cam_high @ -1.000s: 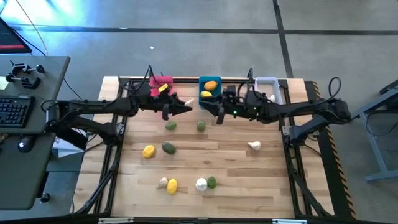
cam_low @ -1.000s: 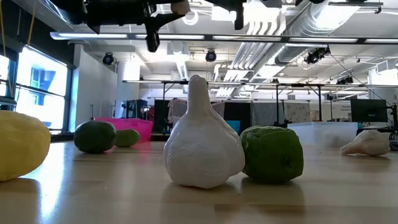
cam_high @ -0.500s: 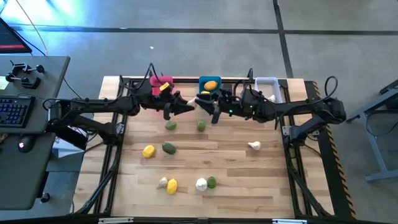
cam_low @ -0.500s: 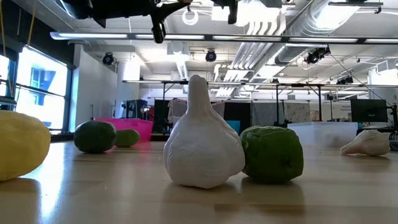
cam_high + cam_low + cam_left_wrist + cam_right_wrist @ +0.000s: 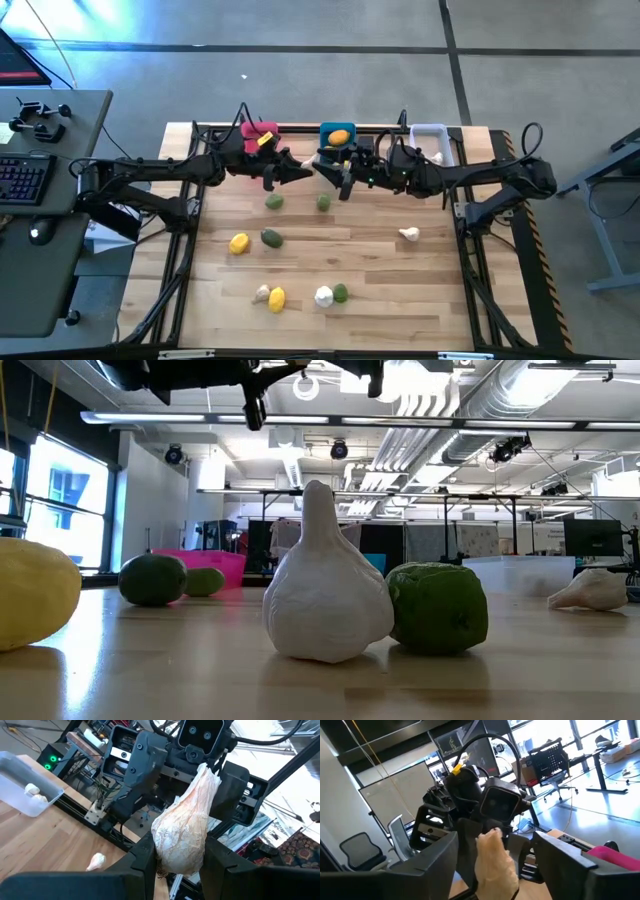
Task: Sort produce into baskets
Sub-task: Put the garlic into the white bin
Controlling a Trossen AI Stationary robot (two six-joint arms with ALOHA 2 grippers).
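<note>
Over the last second the right gripper [image 5: 330, 171] has swung leftward from beside the blue basket [image 5: 337, 151], closing the gap that stood between the two arms. It now meets the left gripper [image 5: 306, 168] in mid-air just above the centre of the high view, with little further movement in the last half second. The left jaws are clenched on a white garlic [image 5: 185, 835], held off the worktop [image 5: 380, 270] with its pointed tip toward the other arm. In the right wrist view the same garlic sits in the gap between the right jaws, which stand spread with space showing on either side, so they appear released and not yet gripping. This looks like a hand-over at the point of transfer. The garlic presumably belongs in the pale basket [image 5: 430, 136] at the upper right of the worktop, on the right arm's side, where one white piece [image 5: 31, 790] already lies. The sensible order is for the right jaws to close before the left lets go, or the garlic may drop. Lemons, green pieces and other garlics remain loose across the lower half of the worktop, so most sorting is left.
</note>
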